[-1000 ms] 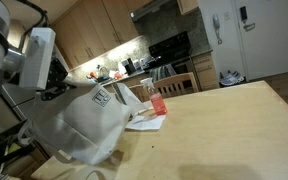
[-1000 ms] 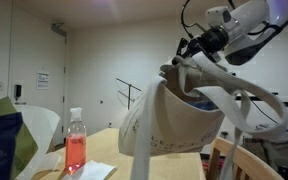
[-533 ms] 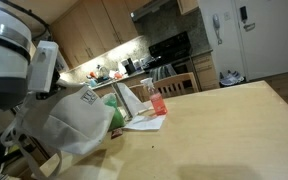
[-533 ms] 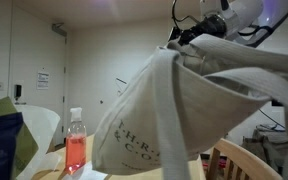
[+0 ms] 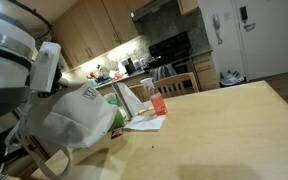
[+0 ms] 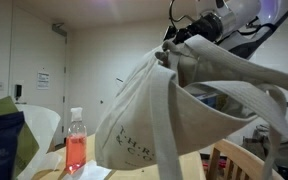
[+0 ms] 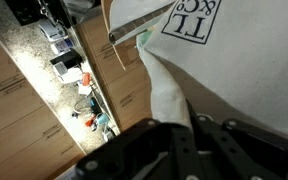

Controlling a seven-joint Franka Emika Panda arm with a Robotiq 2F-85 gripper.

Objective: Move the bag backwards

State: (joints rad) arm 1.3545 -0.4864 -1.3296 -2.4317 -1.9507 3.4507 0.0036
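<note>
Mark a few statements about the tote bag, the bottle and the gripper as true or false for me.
1. The bag hangs from the shut gripper. True.
2. The bottle holds blue liquid. False: the liquid is red.
3. The bottle stands upright on the table. True.
4. The bottle is inside the bag. False: it stands outside the bag, on the table.
5. The bag is black. False: it is off-white with dark print on its side.
</note>
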